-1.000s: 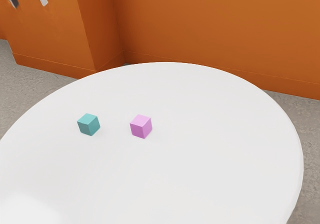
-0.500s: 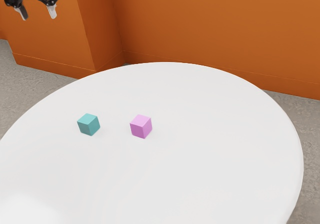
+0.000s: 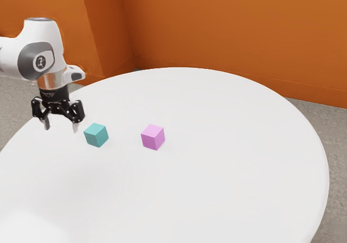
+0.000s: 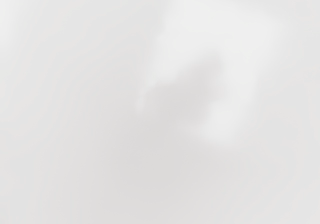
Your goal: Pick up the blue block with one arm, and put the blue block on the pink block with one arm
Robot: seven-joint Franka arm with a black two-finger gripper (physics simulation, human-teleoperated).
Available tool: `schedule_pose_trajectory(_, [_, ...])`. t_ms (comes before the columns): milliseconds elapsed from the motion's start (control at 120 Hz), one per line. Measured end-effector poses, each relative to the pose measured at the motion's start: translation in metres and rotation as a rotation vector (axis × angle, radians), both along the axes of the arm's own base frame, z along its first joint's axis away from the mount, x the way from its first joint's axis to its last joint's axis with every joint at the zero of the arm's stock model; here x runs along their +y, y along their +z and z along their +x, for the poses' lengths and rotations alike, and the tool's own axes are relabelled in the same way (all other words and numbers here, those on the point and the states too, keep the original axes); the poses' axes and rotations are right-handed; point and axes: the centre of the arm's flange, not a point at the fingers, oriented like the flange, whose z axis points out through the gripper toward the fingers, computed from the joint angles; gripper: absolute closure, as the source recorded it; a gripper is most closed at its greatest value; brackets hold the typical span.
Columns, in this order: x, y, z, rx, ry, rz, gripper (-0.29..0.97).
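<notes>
The black end effector (image 3: 60, 125) is hanging over the round white bench (image 3: 227, 156), near its edge at the exterior view's left, with its two fingers spread wide and holding nothing. The blue block (image 3: 96, 134) is sitting on the bench just beside the end effector, not touching it. The pink block (image 3: 153, 137) is sitting near the blue one, closer to the bench's middle, with a gap between them.

the white arm (image 3: 33, 56) comes in from the exterior view's left and bends downward at its last joint. below the wrist (image 3: 52, 83) the black tool (image 3: 61, 128) hangs pointing straight down, its two fingers (image 3: 46, 122) spread wide apart, pale at the tips.
</notes>
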Motion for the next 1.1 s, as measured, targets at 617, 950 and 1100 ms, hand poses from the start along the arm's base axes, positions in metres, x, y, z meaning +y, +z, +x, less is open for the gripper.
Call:
schedule_pose_trajectory(617, [0.088,-0.119,0.148,-0.238,-0.218,0.054,0.0])
schedule_pose_trajectory(950, [0.089,-0.13,0.156,-0.203,-0.344,-0.04,0.0])
schedule_pose_trajectory(1100, [0.088,-0.132,0.161,-0.161,-0.39,-0.074,0.0])
